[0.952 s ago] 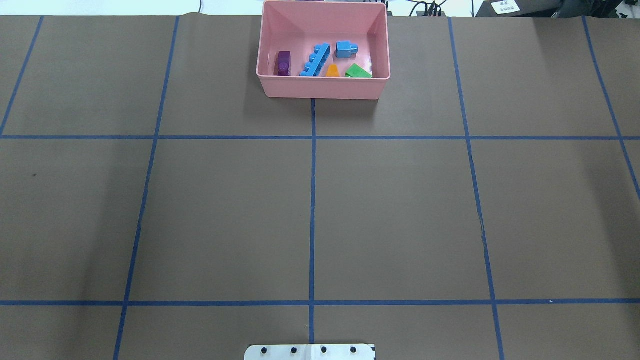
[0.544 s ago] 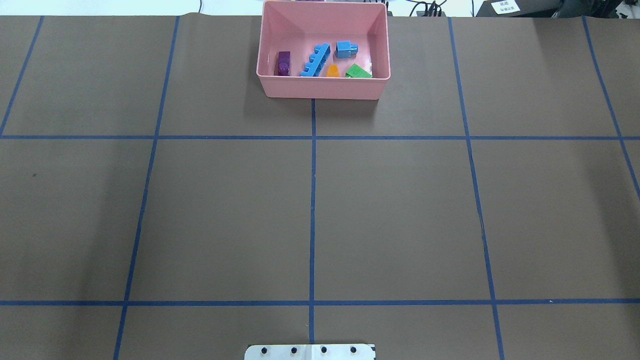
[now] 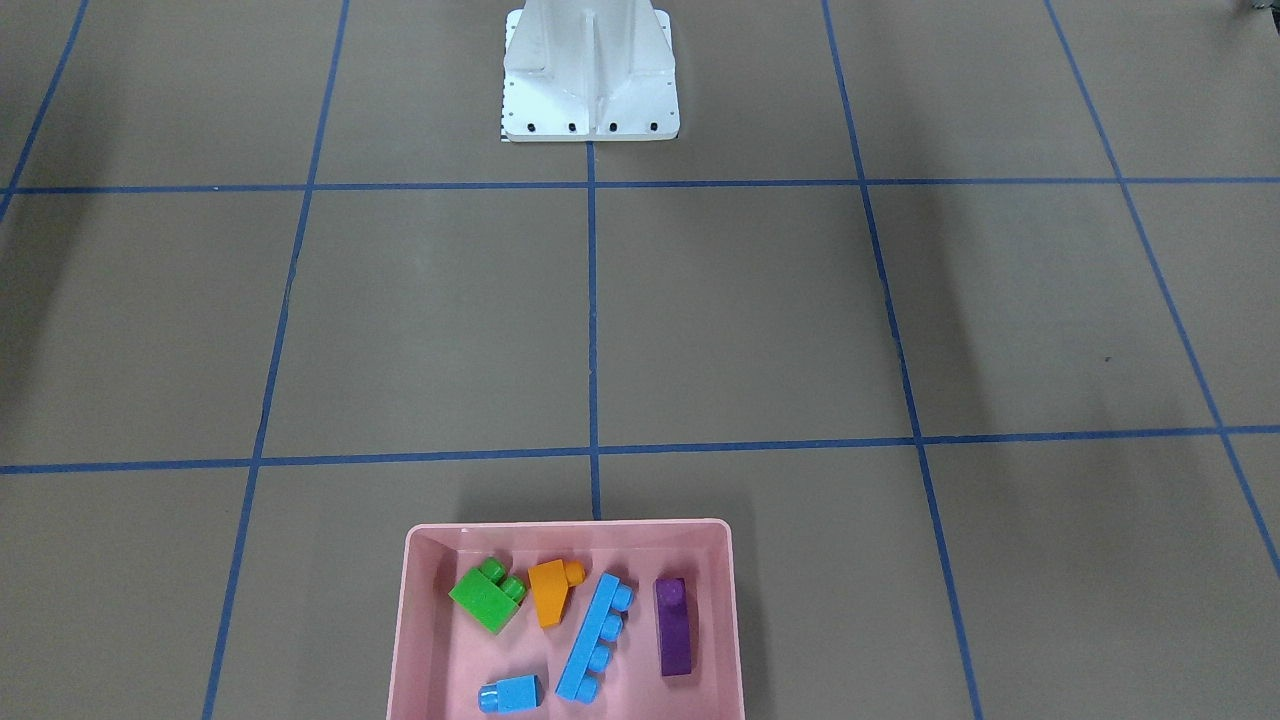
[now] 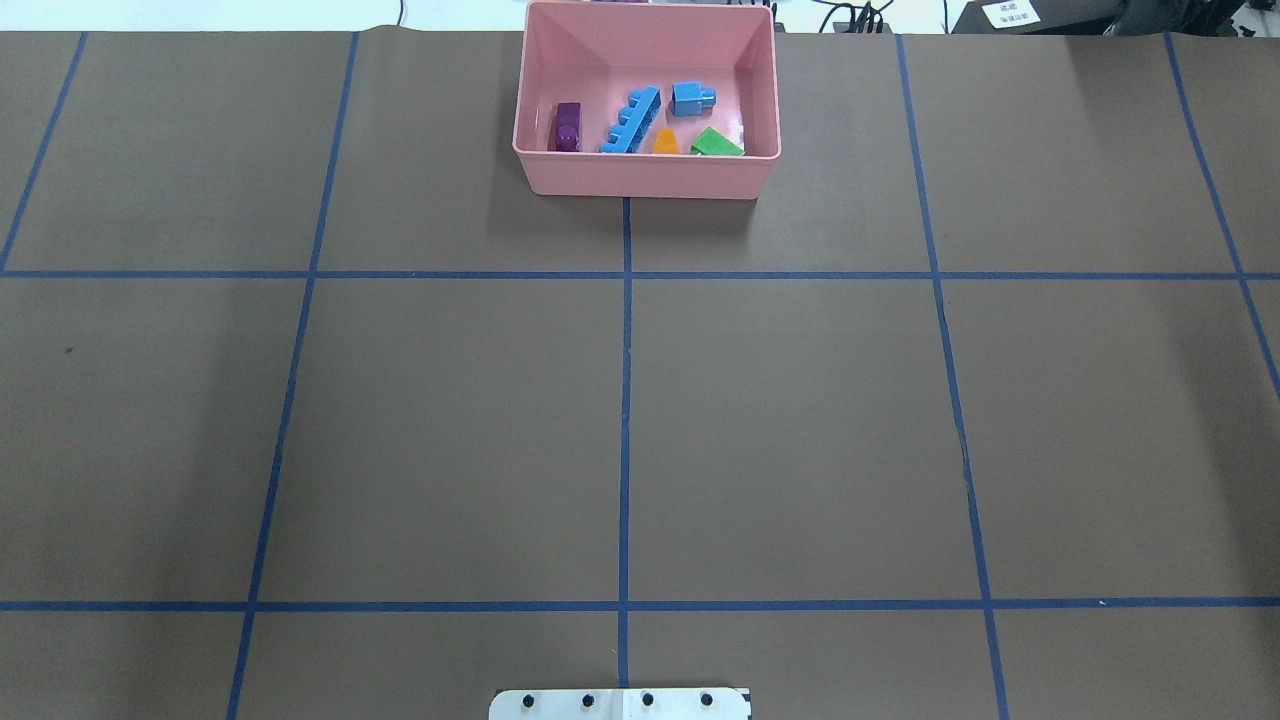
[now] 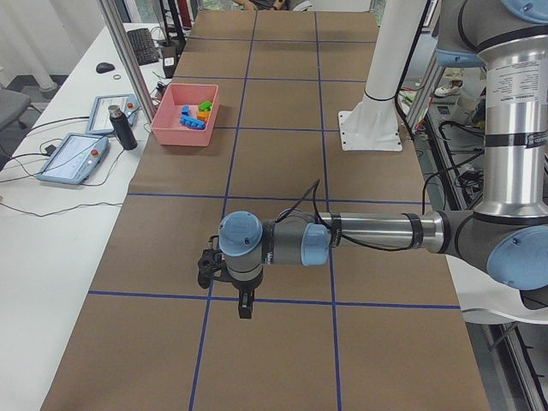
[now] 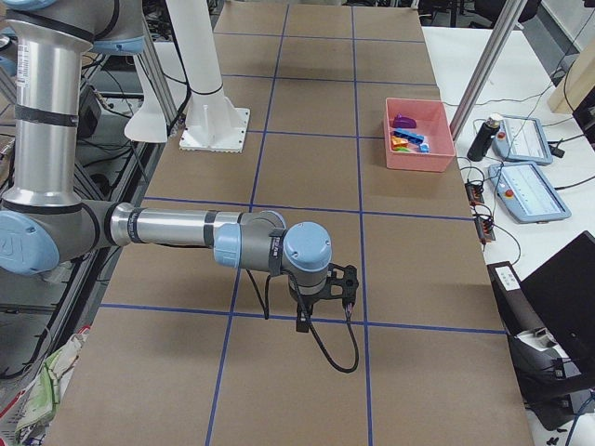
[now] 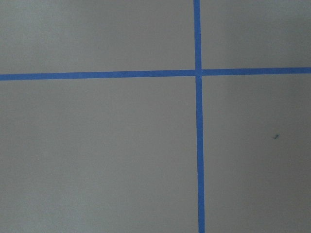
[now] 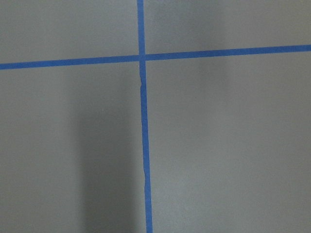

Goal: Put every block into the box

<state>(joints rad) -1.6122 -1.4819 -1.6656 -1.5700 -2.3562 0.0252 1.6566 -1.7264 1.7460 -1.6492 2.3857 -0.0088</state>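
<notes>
5 blocks [image 3: 595, 636] are seen inside the box [image 3: 640, 538]. L arm [image 5: 360, 233] and R arm [image 6: 177, 228] are held over the table [image 4: 800, 430], well apart from the box; jaws' state can't be told.

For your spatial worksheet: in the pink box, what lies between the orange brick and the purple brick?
The long light-blue brick, clearest in the front-facing view.

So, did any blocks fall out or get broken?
No, nothing stands out. All five blocks lie loose inside the box, none is on the table, and none looks broken.
</notes>
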